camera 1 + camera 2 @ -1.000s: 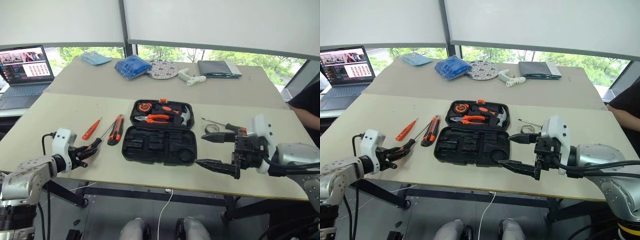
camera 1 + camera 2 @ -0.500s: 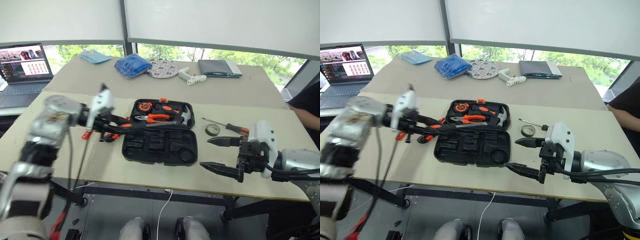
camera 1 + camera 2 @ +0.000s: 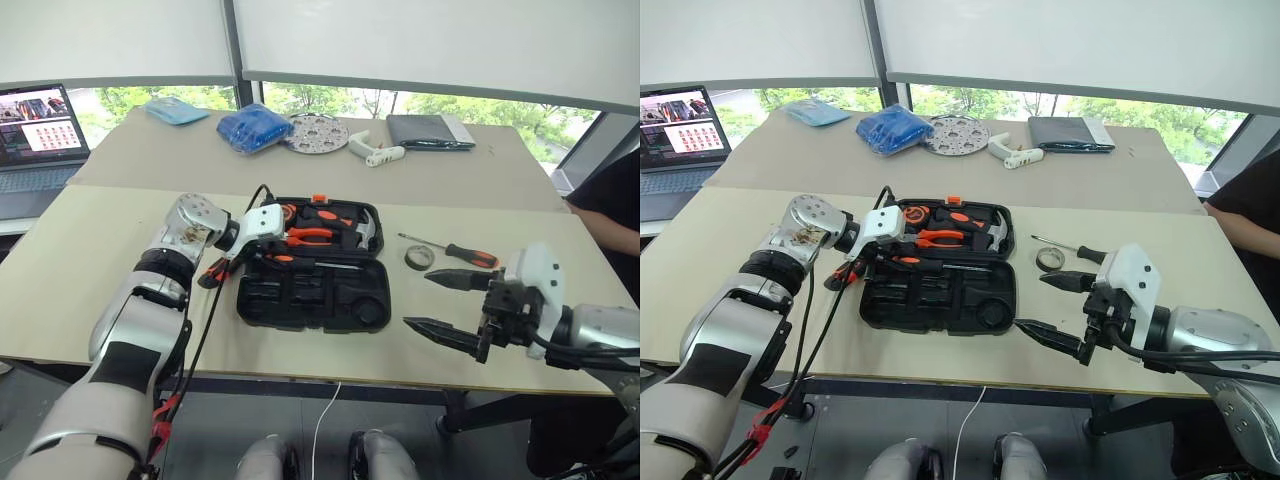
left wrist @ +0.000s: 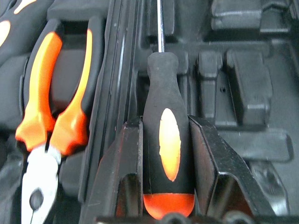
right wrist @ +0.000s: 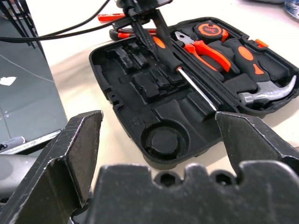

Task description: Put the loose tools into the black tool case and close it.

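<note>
My left arm reaches across the table (image 3: 80,250) over the open case (image 3: 315,275), its gripper (image 4: 166,154) clamped on a screwdriver (image 4: 167,135) whose shaft lies along the hinge. My right gripper (image 3: 450,303) hovers level just beside the case, fingers spread wide, empty. Another screwdriver (image 3: 455,252) and tape roll (image 3: 420,258) lie just beyond it.

Black tool case (image 3: 312,298), orange latch. Screwdriver (image 4: 169,135): black handle, orange oval inlay, orange butt. Pliers (image 4: 58,93) in the case: orange grips, black edging, grey steel jaws. Hammer (image 5: 261,93): bright steel head, black-orange handle. Beige worktop (image 3: 90,250). Blue bundle (image 3: 253,127) near the far edge.
</note>
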Robot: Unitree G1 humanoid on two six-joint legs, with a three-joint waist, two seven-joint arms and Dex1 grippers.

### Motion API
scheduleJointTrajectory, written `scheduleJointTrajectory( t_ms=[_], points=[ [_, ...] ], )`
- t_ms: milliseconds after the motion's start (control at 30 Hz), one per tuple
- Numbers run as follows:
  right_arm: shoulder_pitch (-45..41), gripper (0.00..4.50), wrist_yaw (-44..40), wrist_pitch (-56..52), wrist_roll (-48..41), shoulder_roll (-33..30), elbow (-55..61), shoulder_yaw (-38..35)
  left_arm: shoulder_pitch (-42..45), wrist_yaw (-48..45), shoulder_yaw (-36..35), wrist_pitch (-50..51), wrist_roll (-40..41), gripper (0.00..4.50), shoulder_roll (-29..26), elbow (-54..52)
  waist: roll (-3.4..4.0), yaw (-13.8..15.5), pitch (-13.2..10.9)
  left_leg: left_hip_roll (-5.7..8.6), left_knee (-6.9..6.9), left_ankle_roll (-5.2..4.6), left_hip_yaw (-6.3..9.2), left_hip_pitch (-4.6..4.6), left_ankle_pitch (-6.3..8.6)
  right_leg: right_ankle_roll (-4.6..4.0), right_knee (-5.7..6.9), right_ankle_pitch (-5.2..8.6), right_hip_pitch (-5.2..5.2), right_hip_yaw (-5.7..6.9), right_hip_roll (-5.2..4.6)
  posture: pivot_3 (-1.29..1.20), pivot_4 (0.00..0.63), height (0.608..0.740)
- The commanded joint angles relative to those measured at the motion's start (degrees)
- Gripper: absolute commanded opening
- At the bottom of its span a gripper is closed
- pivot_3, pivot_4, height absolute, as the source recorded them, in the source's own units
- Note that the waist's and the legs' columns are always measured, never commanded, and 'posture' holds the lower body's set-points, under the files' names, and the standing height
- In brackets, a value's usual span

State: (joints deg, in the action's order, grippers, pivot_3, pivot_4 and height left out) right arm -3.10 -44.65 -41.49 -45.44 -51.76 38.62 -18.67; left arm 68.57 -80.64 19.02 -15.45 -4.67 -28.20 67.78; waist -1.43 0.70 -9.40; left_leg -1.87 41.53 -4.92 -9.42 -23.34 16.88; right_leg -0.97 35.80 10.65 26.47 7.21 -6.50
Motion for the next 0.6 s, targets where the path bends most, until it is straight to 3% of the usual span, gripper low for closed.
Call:
scheduleJointTrajectory(
  t_ms=[33,100,133,167,200,367,467,600],
  points=[
    [-1.09,4.5,0.9,0.52,0.43,-0.5,-0.18,-1.36,1.96,1.01,-1.64,-1.92,-1.37,0.89,-0.26,1.39,0.0,0.06,0.0,-0.01,0.11,-0.05,0.02,-0.05,0.03,0.05,0.03,0.01,0.01,0.01,-0.02,0.0,0.15,0.718],
    [-1.29,4.5,1.11,0.45,0.34,-0.41,-0.12,-1.2,2.08,1.59,-1.92,-1.83,-1.86,0.89,0.03,1.97,0.0,0.06,0.0,-0.01,0.21,-0.12,0.03,-0.09,0.07,0.16,0.04,-0.02,0.0,-0.01,-0.05,0.0,0.15,0.718],
    [-1.31,4.5,1.22,0.45,0.31,-0.37,-0.01,-1.06,2.14,1.93,-2.11,-1.88,-2.05,1.39,0.2,2.21,0.0,0.06,0.0,-0.01,0.24,-0.16,0.03,-0.1,0.1,0.19,0.04,-0.04,0.0,-0.03,-0.07,0.0,0.15,0.718],
    [-1.29,4.5,1.3,0.49,0.27,-0.36,0.14,-0.92,2.19,2.18,-2.29,-1.95,-2.21,1.39,0.33,2.38,0.0,0.06,0.0,-0.01,0.28,-0.19,0.03,-0.11,0.12,0.22,0.04,-0.06,-0.01,-0.03,-0.08,0.0,0.15,0.718],
    [-1.26,4.5,1.34,0.52,0.23,-0.36,0.26,-0.82,2.26,2.45,-2.5,-2.13,-2.33,2.01,0.44,2.44,0.0,0.05,0.0,0.0,0.3,-0.22,0.03,-0.11,0.13,0.23,0.04,-0.07,-0.01,-0.03,-0.1,0.0,0.15,0.718],
    [-0.89,4.5,1.15,0.46,-0.44,-0.34,0.76,-0.94,3.75,0.49,-4.35,-0.4,-1.36,3.72,0.54,1.46,0.0,0.15,0.0,0.01,0.35,-0.25,0.02,-0.14,0.15,0.21,0.06,-0.12,-0.02,-0.03,-0.1,0.0,0.15,0.718],
    [-0.94,4.5,1.15,0.69,-0.17,-0.21,0.54,-0.61,3.95,-0.64,-5.3,-0.59,-0.93,3.72,0.88,0.82,0.0,0.13,0.0,0.01,0.38,-0.25,0.02,-0.15,0.15,0.22,0.06,-0.13,-0.01,-0.03,-0.1,0.0,0.15,0.718],
    [-1.9,4.5,1.32,1.15,0.58,0.23,-0.42,0.63,4.22,0.55,-6.77,0.02,-1.09,2.51,2.25,1.07,0.0,0.07,0.0,0.01,0.38,-0.25,0.02,-0.13,0.15,0.18,0.07,-0.16,-0.02,-0.05,-0.09,0.0,0.15,0.718]
  ],
)
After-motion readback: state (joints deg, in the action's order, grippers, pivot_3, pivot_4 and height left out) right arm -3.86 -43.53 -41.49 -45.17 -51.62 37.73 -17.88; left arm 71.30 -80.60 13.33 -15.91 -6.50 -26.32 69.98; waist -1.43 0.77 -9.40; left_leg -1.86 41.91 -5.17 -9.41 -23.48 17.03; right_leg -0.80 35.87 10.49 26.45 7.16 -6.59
